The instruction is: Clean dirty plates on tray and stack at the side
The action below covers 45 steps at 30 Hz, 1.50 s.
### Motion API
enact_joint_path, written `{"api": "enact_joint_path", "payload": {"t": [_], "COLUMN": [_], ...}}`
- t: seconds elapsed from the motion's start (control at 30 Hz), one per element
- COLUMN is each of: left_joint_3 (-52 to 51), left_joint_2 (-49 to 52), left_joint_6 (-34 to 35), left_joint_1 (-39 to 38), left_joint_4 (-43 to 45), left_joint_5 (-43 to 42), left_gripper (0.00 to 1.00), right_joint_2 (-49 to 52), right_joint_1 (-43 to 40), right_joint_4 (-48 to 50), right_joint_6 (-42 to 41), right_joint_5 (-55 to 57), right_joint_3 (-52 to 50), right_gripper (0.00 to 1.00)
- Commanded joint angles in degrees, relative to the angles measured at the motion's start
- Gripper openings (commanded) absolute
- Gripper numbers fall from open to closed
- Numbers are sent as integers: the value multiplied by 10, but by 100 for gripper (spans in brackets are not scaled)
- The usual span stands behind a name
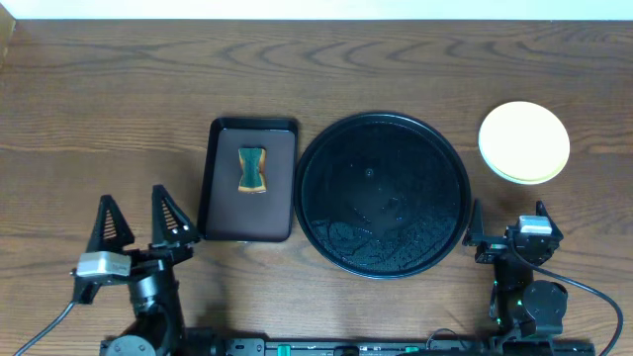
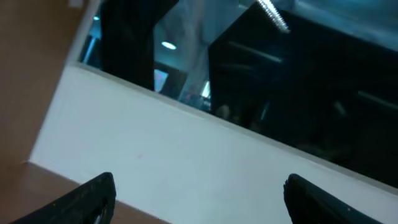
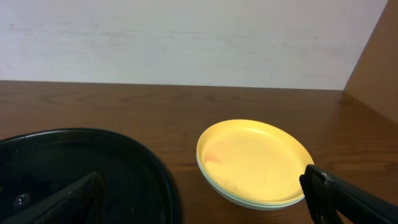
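As seen from overhead, the round black tray (image 1: 309, 188) lies mid-bench with nothing on it; its rim runs just beside the right edge of a brown rectangular tray (image 1: 226, 188), which carries a small brown-and-green pad (image 1: 253, 169). The plates (image 1: 524, 141) stand as one stack, the yellow one on top, on the bench (image 1: 119, 89) off the black tray's upper right rim, with a strip of wood between them. Bare wood runs along the far edge and across the left third. The left tool (image 1: 134, 196) sits near the front edge, left of the brown tray, fingers spread wide and holding nothing. The right tool (image 1: 507, 220) sits just off the black tray's lower right rim, below the stack, also spread and holding nothing.

Left wrist view: the left tool (image 2: 199, 202) is tipped upward toward a pale wall and dark glass; only its two fingertips (image 2: 93, 198) show, far apart.

Right wrist view: the plates (image 3: 255, 158) rest ahead on the wood, a pale mint rim showing under the yellow one, near the tray (image 3: 163, 180) rim at left. The right tool (image 3: 205, 202) stands wide apart, short of the stack.
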<state>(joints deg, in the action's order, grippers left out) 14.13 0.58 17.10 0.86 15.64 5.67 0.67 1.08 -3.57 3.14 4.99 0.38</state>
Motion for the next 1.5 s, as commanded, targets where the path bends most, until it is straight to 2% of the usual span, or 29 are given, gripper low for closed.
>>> {"api": "enact_joint_path", "payload": {"t": [0.0, 0.2, 0.57, 0.77, 0.87, 1.03, 1.13, 1.47], "left_joint_3": [-53, -101, -137, -139, -139, -139, -139, -139], "left_joint_2": [-5, -5, -5, -5, -5, -5, -5, -5], "left_joint_6": [28, 38, 38, 33, -11, -161, -212, -218], "left_joint_1": [-3, -3, -3, -4, -5, -5, -5, -5], "left_joint_4": [45, 34, -90, -202, -197, -195, -195, -195], "left_joint_5": [-23, -22, -37, -51, -66, -98, -97, -95], "left_gripper": [87, 87, 87, 87, 87, 87, 87, 87], "right_joint_2": [-3, -3, -3, -3, -3, -3, -3, -3], "right_joint_1": [-3, -3, -3, -3, -3, -3, -3, -3], "right_joint_4": [-1, -1, -1, -1, -1, -1, -1, -1], "right_joint_6": [-8, -8, -8, -8, -8, -8, -8, -8], "right_joint_5": [8, 8, 8, 8, 8, 8, 8, 8], "right_joint_3": [-1, -1, -1, -1, -1, -1, -1, -1], "right_gripper": [99, 99, 99, 99, 99, 99, 99, 99]}}
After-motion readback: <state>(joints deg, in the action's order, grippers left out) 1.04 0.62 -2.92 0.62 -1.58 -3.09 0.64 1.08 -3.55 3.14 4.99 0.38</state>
